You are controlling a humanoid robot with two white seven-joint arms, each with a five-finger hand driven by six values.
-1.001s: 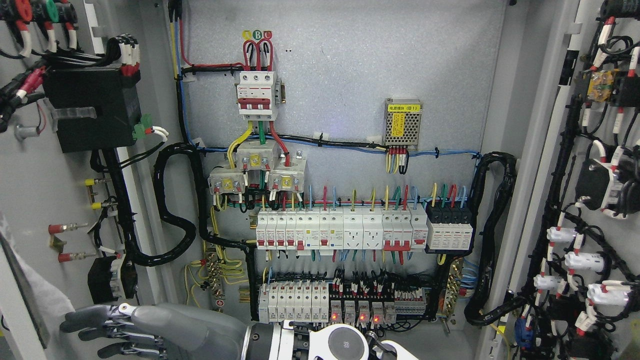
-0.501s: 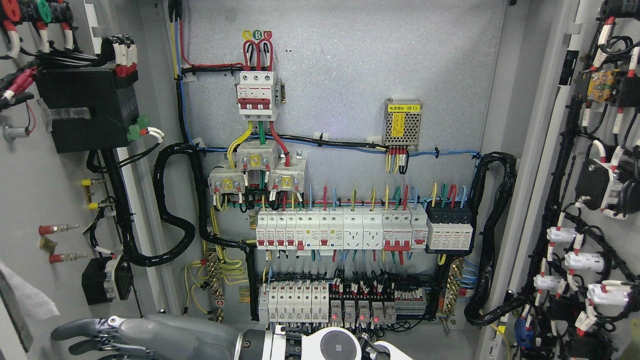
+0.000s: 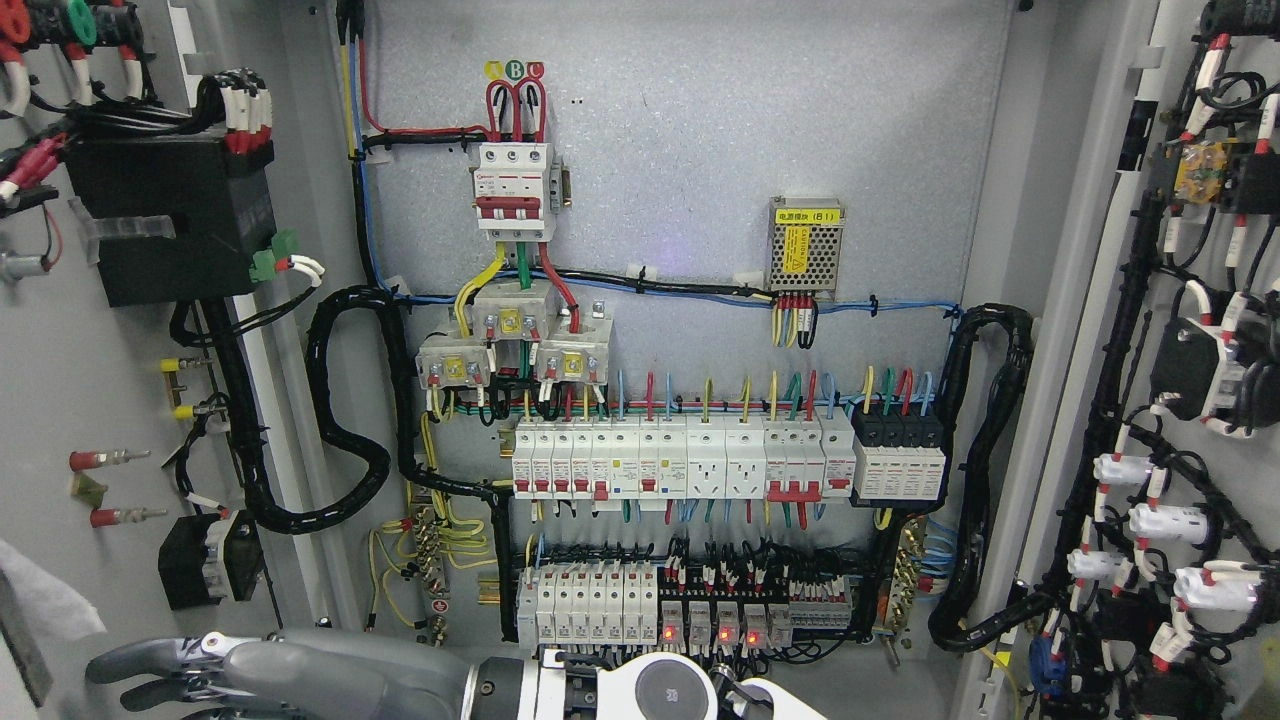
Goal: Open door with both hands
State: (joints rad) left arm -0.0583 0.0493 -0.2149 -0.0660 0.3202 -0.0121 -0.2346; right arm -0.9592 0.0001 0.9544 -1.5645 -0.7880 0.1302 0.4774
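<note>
The left door [image 3: 90, 400] stands swung open at the picture's left edge, its inner face carrying a black module [image 3: 165, 220]. A hand [image 3: 240, 675] lies at the bottom edge against the door's lower part, fingers [image 3: 135, 662] extended and loosely spread, gripping nothing; its arm's origin cannot be determined. Since the earlier frames, door and hand have shifted further left and the hand sits lower. The right door [image 3: 1180, 380] stands open at the right.

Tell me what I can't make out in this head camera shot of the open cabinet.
- Head view: the hand at the lower left is cut off by the bottom edge.
- Its arm enters near the bottom centre, so whether it is left or right is unclear.
- Left door: contact with the hand can't be judged.
- Power supply label: print too small to read.
</note>
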